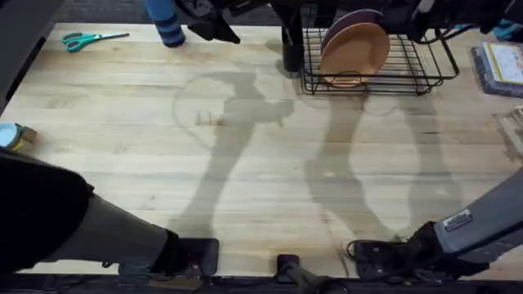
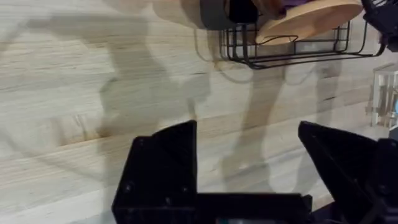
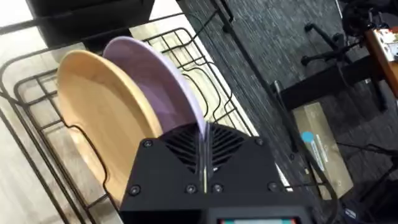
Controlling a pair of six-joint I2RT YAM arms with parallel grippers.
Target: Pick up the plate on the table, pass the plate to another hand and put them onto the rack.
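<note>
Plate (image 3: 158,81) stood in rack (image 3: 37,134), right jaws clamped on rim; I noted release pending. Left gripper (image 2: 249,155) jaws apart, idle.

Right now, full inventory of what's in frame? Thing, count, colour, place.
lavender plate: 1, light purple, upright in the rack, behind the tan plate
tan plate: 1, orange-tan, upright in the rack, in front of the lavender one
rack: 1, black wire, far side of the table, right of centre
cutlery holder: 1, black, at the rack's left end
scissors: 1, teal handles, far left corner of the table
blue cylinder: 1, blue, far edge, right of the scissors
table: 1, light wood planks
left gripper: 1, black, fingers open over bare table
right gripper: 1, black, shut on the lavender plate's rim at the rack
</note>
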